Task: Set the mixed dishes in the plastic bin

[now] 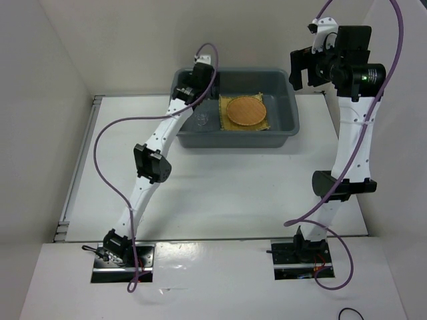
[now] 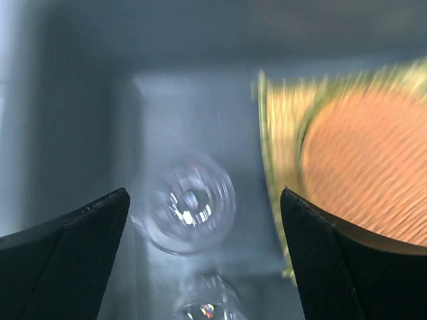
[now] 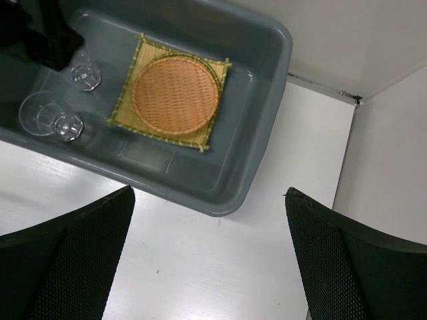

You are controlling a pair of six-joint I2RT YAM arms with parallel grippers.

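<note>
Plastic bin [image 1: 233, 140]: middle of the table's [image 1: 220, 193] far edge.
Bamboo mat [image 3: 123, 117]: bin's right half, orange plate [image 3: 175, 95] lying on it.
Clear cup [image 2: 190, 203]: left half.
Left gripper [image 2: 203, 193]: over the cup, jaws wide, empty.
Right gripper [image 3: 209, 192]: raised, wide, empty.

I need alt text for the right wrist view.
A grey plastic bin holds a square woven mat with an orange round plate on it, and clear cups beside it. The right claw is open.
</note>
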